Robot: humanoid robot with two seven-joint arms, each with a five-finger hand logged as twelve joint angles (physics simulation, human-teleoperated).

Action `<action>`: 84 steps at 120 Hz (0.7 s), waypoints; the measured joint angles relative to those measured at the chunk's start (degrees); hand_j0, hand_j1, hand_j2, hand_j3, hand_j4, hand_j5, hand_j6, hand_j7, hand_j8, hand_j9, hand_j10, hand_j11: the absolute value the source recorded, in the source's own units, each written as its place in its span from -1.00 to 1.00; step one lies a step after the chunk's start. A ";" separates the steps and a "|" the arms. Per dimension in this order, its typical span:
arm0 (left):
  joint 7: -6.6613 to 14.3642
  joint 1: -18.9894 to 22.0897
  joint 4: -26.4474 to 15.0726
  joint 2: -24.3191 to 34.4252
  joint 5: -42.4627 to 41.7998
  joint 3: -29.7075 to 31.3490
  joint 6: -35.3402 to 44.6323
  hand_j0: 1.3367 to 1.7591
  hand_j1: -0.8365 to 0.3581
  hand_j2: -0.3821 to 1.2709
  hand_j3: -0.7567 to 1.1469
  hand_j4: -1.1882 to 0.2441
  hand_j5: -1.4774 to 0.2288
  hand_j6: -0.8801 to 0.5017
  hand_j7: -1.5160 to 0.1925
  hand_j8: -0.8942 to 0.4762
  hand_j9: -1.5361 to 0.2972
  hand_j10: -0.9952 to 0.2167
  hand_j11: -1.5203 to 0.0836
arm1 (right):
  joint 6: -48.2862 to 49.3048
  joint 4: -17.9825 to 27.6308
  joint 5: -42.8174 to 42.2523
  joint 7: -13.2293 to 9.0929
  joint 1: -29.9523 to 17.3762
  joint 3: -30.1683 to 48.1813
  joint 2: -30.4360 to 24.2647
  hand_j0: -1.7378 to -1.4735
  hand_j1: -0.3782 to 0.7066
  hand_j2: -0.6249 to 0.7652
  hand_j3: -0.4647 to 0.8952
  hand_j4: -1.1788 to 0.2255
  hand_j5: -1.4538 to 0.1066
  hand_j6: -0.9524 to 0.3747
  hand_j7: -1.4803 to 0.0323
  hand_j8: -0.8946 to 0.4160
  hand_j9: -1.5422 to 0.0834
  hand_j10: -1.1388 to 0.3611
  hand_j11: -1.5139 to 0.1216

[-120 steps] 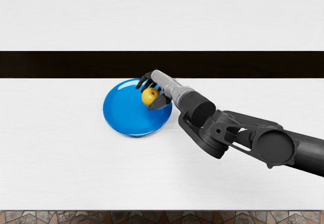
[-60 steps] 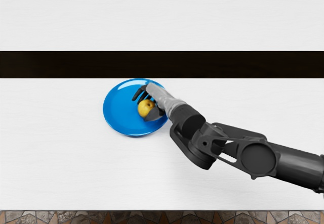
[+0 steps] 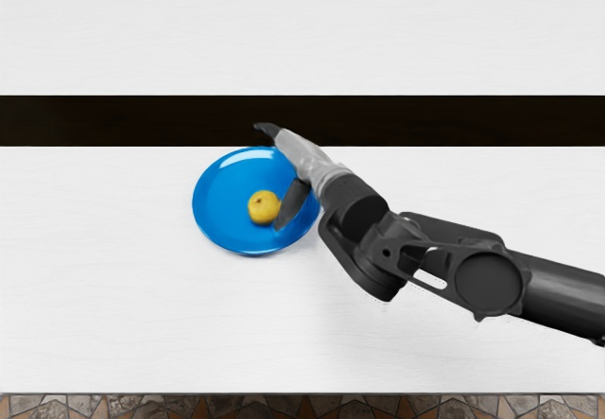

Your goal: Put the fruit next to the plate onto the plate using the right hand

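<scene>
A small yellow fruit (image 3: 264, 206) lies on the blue plate (image 3: 222, 206), a little right of the plate's middle. My right hand (image 3: 281, 175) hovers just right of the fruit, over the plate's right side. Its fingers are stretched out and hold nothing; one points up and back near the plate's far rim, the thumb (image 3: 291, 203) points down beside the fruit without gripping it. The right arm (image 3: 425, 258) reaches in from the right edge. The left arm is out of view.
The plate sits on a white table (image 3: 113, 296), near its far edge. Behind that edge runs a dark gap (image 3: 95, 120), then another white surface. The arm's bulky elbow joint (image 3: 487, 285) hangs over the table's right half.
The hand carried the fruit left and down onto the plate, then let go. Its fingers spread and lifted away; the fruit now rests free on the plate.
</scene>
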 joint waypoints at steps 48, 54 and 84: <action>0.01 0.00 0.00 0.00 0.00 0.00 0.00 0.52 0.98 -0.54 -0.20 0.66 0.73 0.27 0.77 0.30 0.68 0.64 0.90 | 21.48 5.05 17.89 0.00 1.72 11.28 -8.84 -0.40 -0.92 -0.10 -0.32 0.66 0.84 0.42 0.94 0.35 0.88 0.50 0.83; 0.02 0.00 0.00 0.00 0.00 0.00 0.00 0.52 0.98 -0.54 -0.20 0.66 0.73 0.27 0.77 0.30 0.68 0.64 0.90 | 27.08 5.18 22.49 0.00 0.21 14.93 -10.34 -0.40 -0.93 -0.10 -0.32 0.66 0.85 0.42 0.94 0.35 0.88 0.51 0.84; 0.01 -0.09 0.00 0.00 0.01 0.06 0.00 0.52 0.98 -0.54 -0.20 0.66 0.73 0.27 0.77 0.30 0.68 0.64 0.90 | 43.32 5.31 33.87 0.00 -7.32 27.16 -14.80 -0.40 -0.94 -0.10 -0.32 0.67 0.86 0.43 0.95 0.36 0.89 0.51 0.85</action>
